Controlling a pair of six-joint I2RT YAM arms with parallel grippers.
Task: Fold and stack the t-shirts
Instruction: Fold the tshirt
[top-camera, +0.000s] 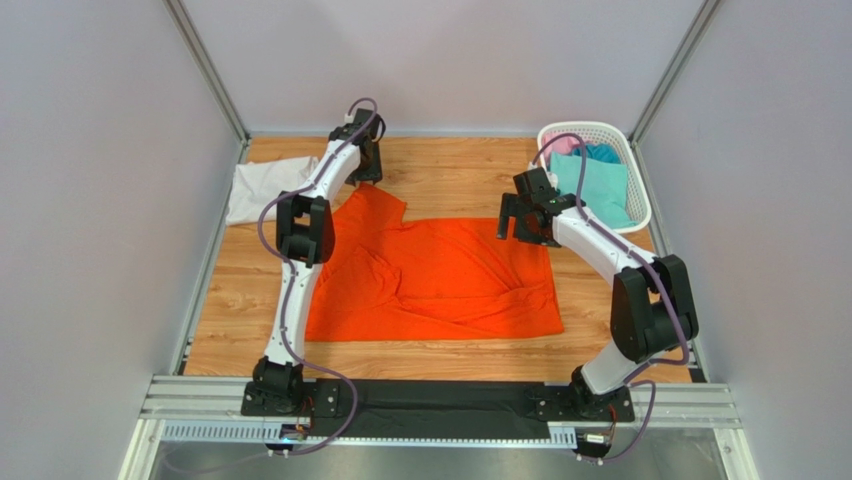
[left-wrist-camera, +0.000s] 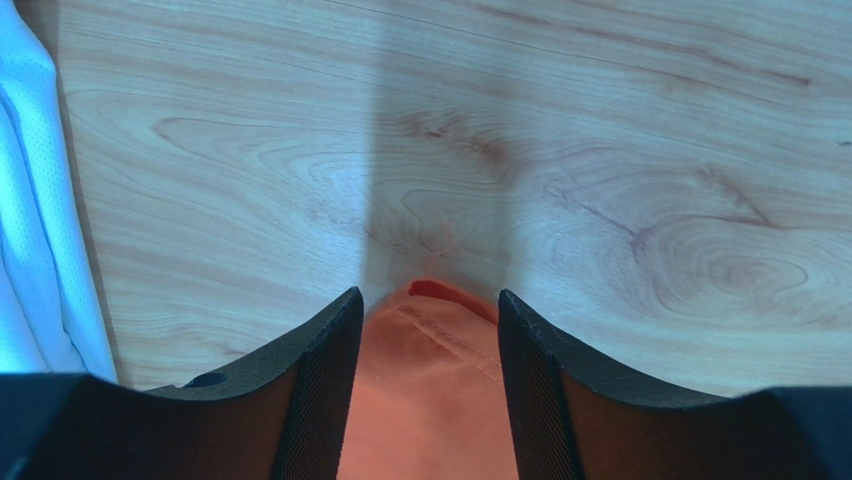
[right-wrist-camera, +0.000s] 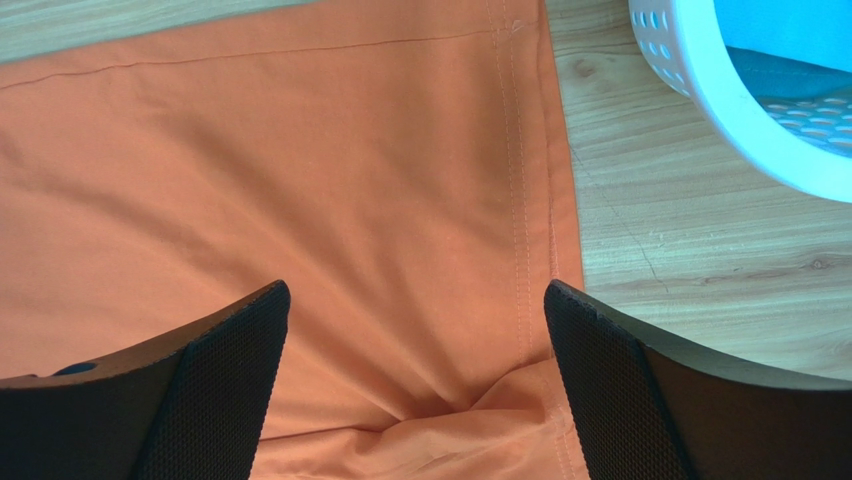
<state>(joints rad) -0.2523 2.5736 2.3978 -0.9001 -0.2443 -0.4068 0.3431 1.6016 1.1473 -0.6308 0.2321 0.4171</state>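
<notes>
A bright orange t-shirt lies spread and wrinkled on the wooden table. My left gripper is at its far left sleeve. In the left wrist view the sleeve tip fills the gap of the left gripper, whose jaws are half closed around it but still apart. My right gripper hovers over the shirt's far right corner. In the right wrist view the right gripper stands wide open above a fold beside the stitched hem. A white t-shirt lies folded at the far left.
A white lattice basket at the far right holds teal, pink and blue shirts. Its rim is close to the right gripper. White cloth edges the left wrist view. Grey walls enclose the table.
</notes>
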